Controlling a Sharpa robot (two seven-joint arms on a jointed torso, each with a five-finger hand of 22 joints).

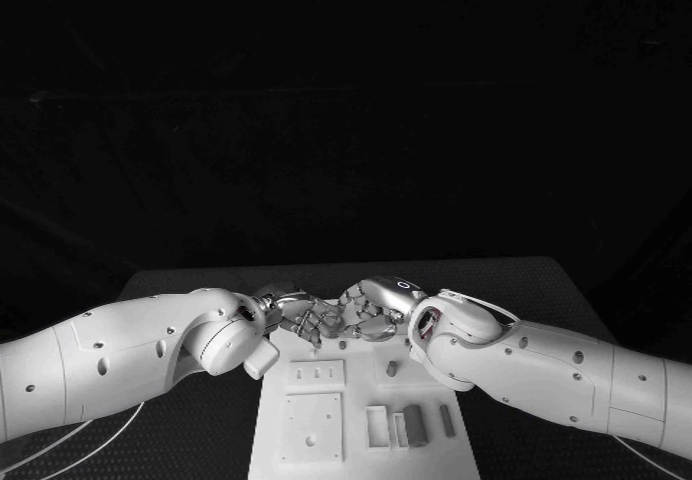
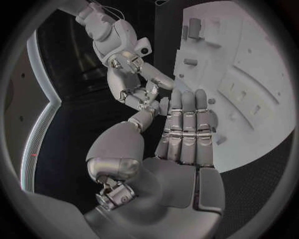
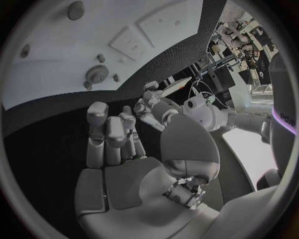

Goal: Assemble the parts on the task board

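Observation:
The white task board lies in the middle of the table, with grey parts on it: a long block, a thin bar and a small peg. My left hand and right hand meet fingertip to fingertip just above the board's far edge. In the left wrist view, the left hand has its fingers straight and its palm bare, and its thumb reaches the bunched fingers of the right hand. The right hand has half-bent fingers; whether they pinch a small part is hidden.
The board carries a small gear, round studs and raised square plates. Black table surrounds the board on all sides. Both forearms lie low over the table on either side of the board.

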